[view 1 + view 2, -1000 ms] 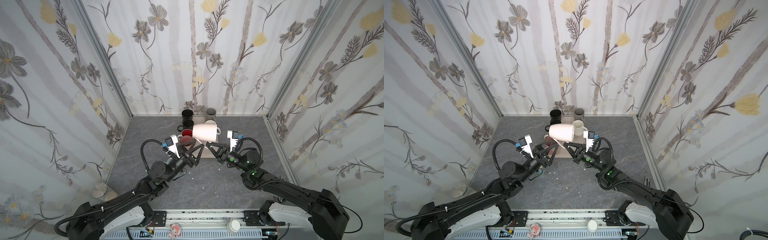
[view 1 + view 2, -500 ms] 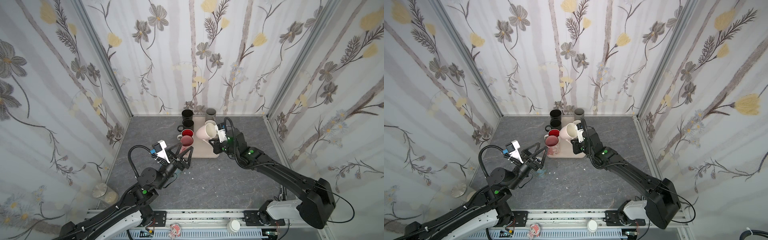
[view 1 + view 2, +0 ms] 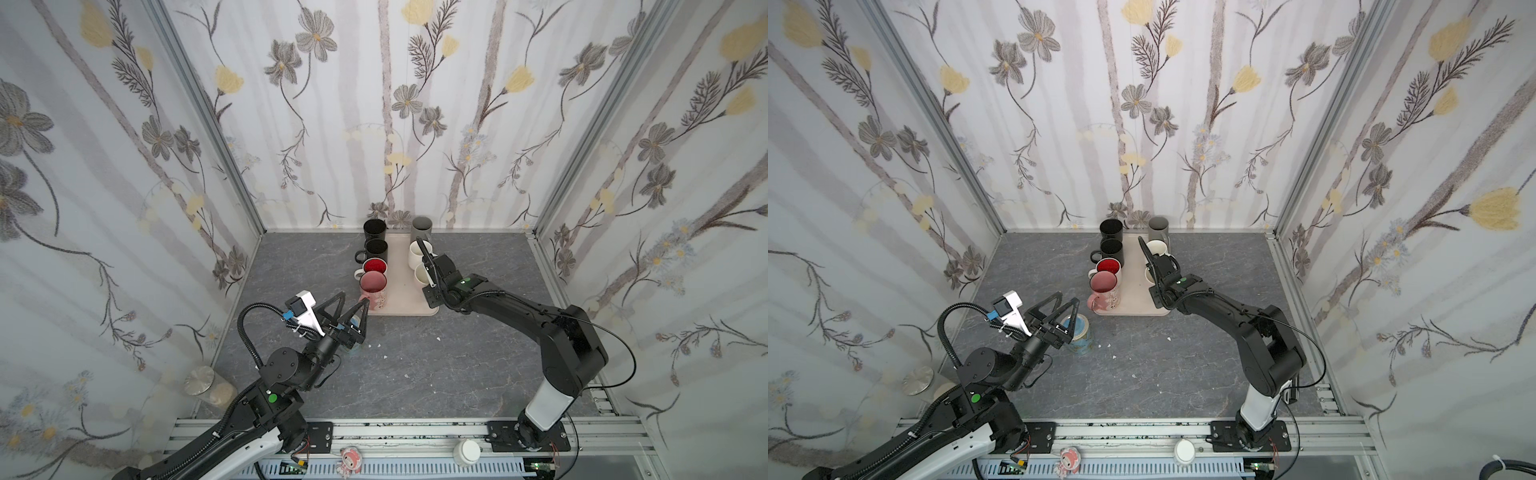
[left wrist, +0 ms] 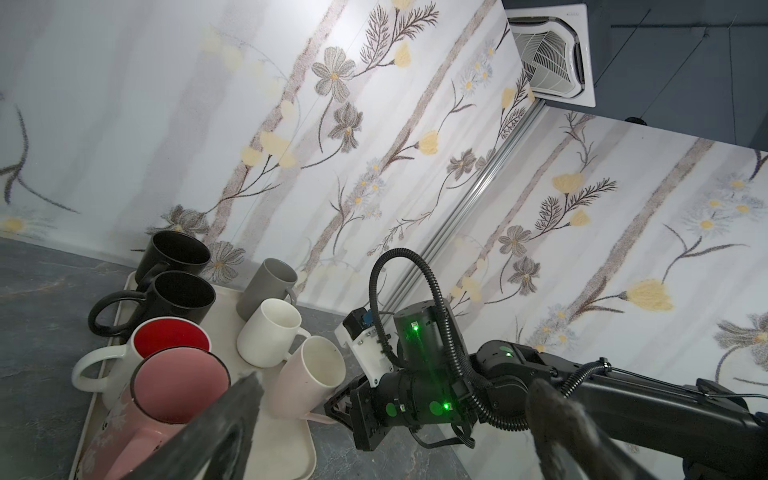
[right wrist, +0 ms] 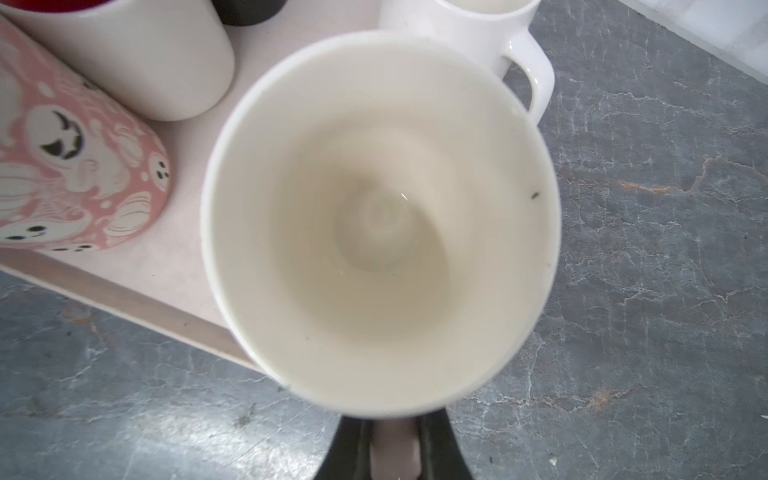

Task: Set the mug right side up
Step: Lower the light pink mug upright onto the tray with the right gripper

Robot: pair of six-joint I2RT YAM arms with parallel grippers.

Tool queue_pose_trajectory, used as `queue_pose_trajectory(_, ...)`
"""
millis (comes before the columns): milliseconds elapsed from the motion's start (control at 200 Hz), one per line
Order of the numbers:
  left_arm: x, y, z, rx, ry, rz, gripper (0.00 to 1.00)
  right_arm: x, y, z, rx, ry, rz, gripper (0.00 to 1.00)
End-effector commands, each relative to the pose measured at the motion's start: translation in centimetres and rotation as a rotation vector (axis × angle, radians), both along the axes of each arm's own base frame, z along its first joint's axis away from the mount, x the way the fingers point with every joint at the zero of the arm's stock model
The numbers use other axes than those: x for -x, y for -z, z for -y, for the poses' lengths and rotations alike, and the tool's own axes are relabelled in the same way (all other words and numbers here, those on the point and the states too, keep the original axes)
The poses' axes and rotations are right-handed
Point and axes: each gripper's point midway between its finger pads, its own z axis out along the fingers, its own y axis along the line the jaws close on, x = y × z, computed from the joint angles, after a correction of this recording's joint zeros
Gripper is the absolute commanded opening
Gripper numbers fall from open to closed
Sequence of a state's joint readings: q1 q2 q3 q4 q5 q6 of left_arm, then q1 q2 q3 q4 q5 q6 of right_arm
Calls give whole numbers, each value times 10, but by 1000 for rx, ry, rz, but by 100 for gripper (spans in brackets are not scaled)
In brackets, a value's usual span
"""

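The mug (image 4: 307,382) is pale pink outside and cream inside. It leans mouth-up at the near right corner of the beige tray (image 4: 266,436), in both top views (image 3: 420,274) (image 3: 1148,274). I cannot tell whether its base touches the tray. My right gripper (image 4: 334,409) is shut on its handle (image 5: 395,453), and the right wrist view looks straight into the mug (image 5: 382,216). My left gripper (image 3: 351,309) (image 3: 1066,300) stands open and empty over the table left of the tray.
Several upright mugs fill the tray (image 3: 399,307): two black (image 3: 376,247), one red inside (image 3: 374,264), a pink ghost-print one (image 3: 372,286), a grey one (image 3: 422,226), a white one (image 3: 415,251). A blue mug (image 3: 1080,336) stands on the table under the left gripper.
Both grippers were raised together with the pale mug on its side. The right arm has carried it down to the tray, mouth up. The left arm has drawn back and lowered, open.
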State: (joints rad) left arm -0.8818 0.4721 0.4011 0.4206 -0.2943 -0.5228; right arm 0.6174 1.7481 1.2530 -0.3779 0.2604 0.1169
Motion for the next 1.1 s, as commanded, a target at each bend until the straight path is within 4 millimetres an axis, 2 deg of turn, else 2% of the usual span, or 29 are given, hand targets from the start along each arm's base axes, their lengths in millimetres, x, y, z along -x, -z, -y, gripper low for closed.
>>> queue_pose_trajectory(0, -1, 3, -5, -2, -23, -9, 100, -24, -11, -7, -33, -6, 71, 0)
queue_pose_trajectory(430, -1, 9, -10, -13, -43, -24, 100, -51, 12, 2, -43, 6, -5, 0)
queue_pose_trajectory(839, -2, 12, -11, -17, -50, -30, 100, -56, 24, 1, -46, -28, -68, 0)
queue_pose_trajectory(929, -2, 13, -10, -20, -46, -32, 100, -57, 26, 1, -42, -26, -73, 6)
queue_pose_trajectory(1094, -2, 13, -9, -21, -42, -33, 100, -57, 24, 4, -35, -11, -68, 24)
